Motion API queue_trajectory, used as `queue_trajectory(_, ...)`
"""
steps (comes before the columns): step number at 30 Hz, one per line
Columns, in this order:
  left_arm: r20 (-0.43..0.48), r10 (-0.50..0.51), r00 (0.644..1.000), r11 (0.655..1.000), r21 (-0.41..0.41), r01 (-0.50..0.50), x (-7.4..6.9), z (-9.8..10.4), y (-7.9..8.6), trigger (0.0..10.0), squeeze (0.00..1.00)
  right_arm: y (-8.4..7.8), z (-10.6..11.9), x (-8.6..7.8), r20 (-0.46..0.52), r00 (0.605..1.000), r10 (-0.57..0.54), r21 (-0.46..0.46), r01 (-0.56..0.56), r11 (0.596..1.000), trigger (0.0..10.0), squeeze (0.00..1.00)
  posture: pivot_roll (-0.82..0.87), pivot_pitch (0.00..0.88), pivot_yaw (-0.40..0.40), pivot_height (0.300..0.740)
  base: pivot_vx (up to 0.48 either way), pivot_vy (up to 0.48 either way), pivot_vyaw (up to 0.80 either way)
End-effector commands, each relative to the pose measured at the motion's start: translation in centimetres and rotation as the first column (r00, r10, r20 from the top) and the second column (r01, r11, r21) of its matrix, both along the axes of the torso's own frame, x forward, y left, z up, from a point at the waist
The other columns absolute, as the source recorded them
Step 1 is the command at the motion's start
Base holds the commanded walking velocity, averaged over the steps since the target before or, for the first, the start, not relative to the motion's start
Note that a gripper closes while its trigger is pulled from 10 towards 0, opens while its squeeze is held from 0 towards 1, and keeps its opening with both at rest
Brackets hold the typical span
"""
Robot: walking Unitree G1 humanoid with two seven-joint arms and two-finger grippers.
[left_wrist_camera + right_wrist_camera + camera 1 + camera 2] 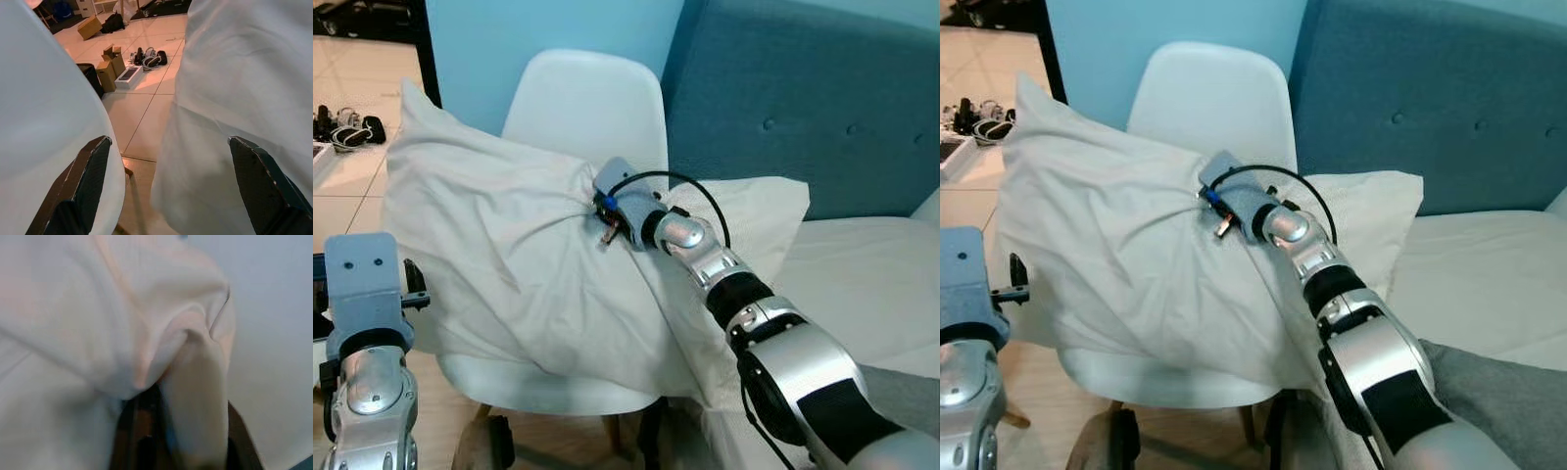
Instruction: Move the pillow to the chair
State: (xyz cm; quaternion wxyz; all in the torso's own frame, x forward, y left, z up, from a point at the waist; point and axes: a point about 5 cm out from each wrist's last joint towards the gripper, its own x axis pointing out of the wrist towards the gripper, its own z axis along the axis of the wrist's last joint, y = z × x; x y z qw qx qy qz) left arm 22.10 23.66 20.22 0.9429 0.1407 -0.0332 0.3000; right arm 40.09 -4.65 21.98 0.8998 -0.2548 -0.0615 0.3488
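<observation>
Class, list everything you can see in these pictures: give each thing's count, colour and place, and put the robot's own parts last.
pillow: one, white, lying on the chair seat against its back
chair: one, white, beside the bed
bed: one, white sheet, blue headboard, on the robot's right
boxes: several, brown, on the tiled floor
left gripper: one, black fingers, open, beside the pillow's edge
right gripper: one, shut on a bunch of pillow fabric

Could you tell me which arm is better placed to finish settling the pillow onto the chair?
The right. Its claw is shut on bunched fabric of the pillow, which lies across the white chair. The left claw is open beside the pillow's edge, holding nothing.
</observation>
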Motion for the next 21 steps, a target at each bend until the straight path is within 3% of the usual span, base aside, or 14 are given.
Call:
queue_trajectory(1,-0.014,0.003,1.0,1.0,0.009,-0.003,-0.2,0.0,-0.1,10.0,0.0,0.4,0.8,0.1,0.048,0.999,-0.015,0.011,0.014,1.0,10.0,1.0,0.11,0.103,-0.174,0.561,0.0,0.0,0.0)
queue_trajectory(4,-0.01,0.005,1.0,1.0,0.014,-0.005,-0.1,0.1,-0.1,10.0,0.0,0.3,1.3,0.3,0.078,0.996,-0.043,0.02,0.041,0.999,10.0,1.0,0.11,0.103,-0.174,0.561,0.0,0.0,0.0)
queue_trajectory(5,0.004,0.015,1.0,1.0,0.027,-0.016,0.0,0.4,-0.1,10.0,0.0,-0.6,2.4,0.7,0.092,0.99,-0.107,0.117,0.096,0.989,10.0,1.0,0.11,0.09,-0.172,0.561,0.0,0.0,0.0)
queue_trajectory(6,0.004,0.015,1.0,1.0,0.027,-0.016,0.0,0.4,-0.1,10.0,0.0,-0.6,2.4,0.7,0.092,0.99,-0.107,0.117,0.096,0.989,10.0,1.0,0.11,0.09,-0.172,0.561,0.0,0.0,0.0)
queue_trajectory(7,0.012,0.024,1.0,0.999,0.031,-0.024,0.0,0.6,0.0,10.0,0.0,-1.3,3.1,0.9,0.096,0.984,-0.147,0.183,0.128,0.975,10.0,1.0,0.11,0.089,-0.172,0.561,0.0,0.0,0.0)
queue_trajectory(8,0.012,0.024,1.0,0.999,0.031,-0.024,0.0,0.6,0.0,10.0,0.0,-1.3,3.1,0.9,0.096,0.984,-0.147,0.183,0.128,0.975,10.0,1.0,0.11,0.089,-0.172,0.561,0.0,0.0,0.0)
queue_trajectory(12,0.021,0.039,0.999,0.998,0.04,-0.04,0.2,0.8,0.1,10.0,0.0,-3.9,3.7,1.3,0.07,0.976,-0.204,0.301,0.174,0.938,10.0,1.0,0.09,0.08,-0.168,0.561,0.0,0.0,0.0)
queue_trajectory(16,0.026,0.048,0.999,0.998,0.043,-0.049,0.4,0.8,0.2,10.0,0.0,-5.0,3.8,1.3,0.065,0.976,-0.208,0.343,0.174,0.923,10.0,1.0,0.08,0.07,-0.17,0.561,0.0,0.0,0.0)
queue_trajectory(17,0.032,0.056,0.998,0.997,0.044,-0.057,0.5,0.9,0.3,10.0,0.0,-5.6,3.8,1.3,0.026,0.982,-0.188,0.4,0.162,0.902,10.0,0.0,0.07,0.061,-0.174,0.561,0.0,0.0,0.0)
queue_trajectory(18,0.032,0.056,0.998,0.997,0.044,-0.057,0.5,0.9,0.3,10.0,0.0,-5.6,3.8,1.3,0.026,0.982,-0.188,0.4,0.162,0.902,10.0,0.0,0.07,0.061,-0.174,0.561,0.0,0.0,0.0)
queue_trajectory(19,0.047,0.066,0.997,0.997,0.035,-0.068,0.7,1.0,0.5,10.0,0.0,-6.4,3.6,1.0,-0.043,0.994,-0.098,0.534,0.106,0.839,10.0,0.0,0.06,0.049,-0.178,0.571,0.0,0.0,0.0)
queue_trajectory(21,0.047,0.066,0.997,0.997,0.035,-0.068,0.7,1.0,0.5,10.0,0.0,-6.4,3.6,1.0,-0.043,0.994,-0.098,0.534,0.106,0.839,10.0,0.0,0.06,0.049,-0.178,0.571,0.0,0.0,0.0)
